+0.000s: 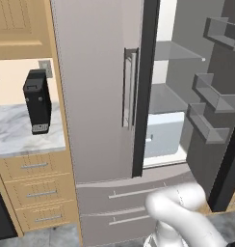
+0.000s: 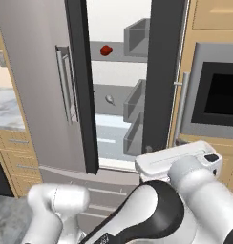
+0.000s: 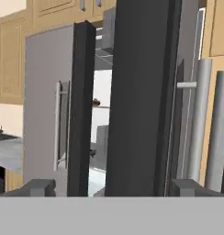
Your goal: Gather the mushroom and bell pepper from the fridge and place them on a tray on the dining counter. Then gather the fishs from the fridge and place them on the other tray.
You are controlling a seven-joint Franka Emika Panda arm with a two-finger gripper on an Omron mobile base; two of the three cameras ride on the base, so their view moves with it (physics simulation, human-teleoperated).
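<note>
So I'm parked in front of the fridge (image 1: pixel 97 96) with its right door swung open and the left one shut, and this looks like the very start of the gathering step, since nothing's been picked yet. My gripper (image 3: pixel 111 186) is spread wide with nothing between the tips, just hanging back from the opening and staring at the dark edge of the open door (image 3: pixel 141 96). The bell pepper (image 2: pixel 106 50) is sitting on an upper shelf inside, a little red blob toward the back. One shelf down there's a small greyish-brown lump (image 2: pixel 109 99) that I'd guess is the mushroom, but it's tiny so I can't swear to it. Can't make out any fish from here. There's a white drawer (image 1: pixel 163 132) low in the fridge. Next move, as I see it: reach up and in through the gap between the two doors, staying clear of the door bins (image 2: pixel 137 102) on the right, then line the open fingers around the pepper before closing.
</note>
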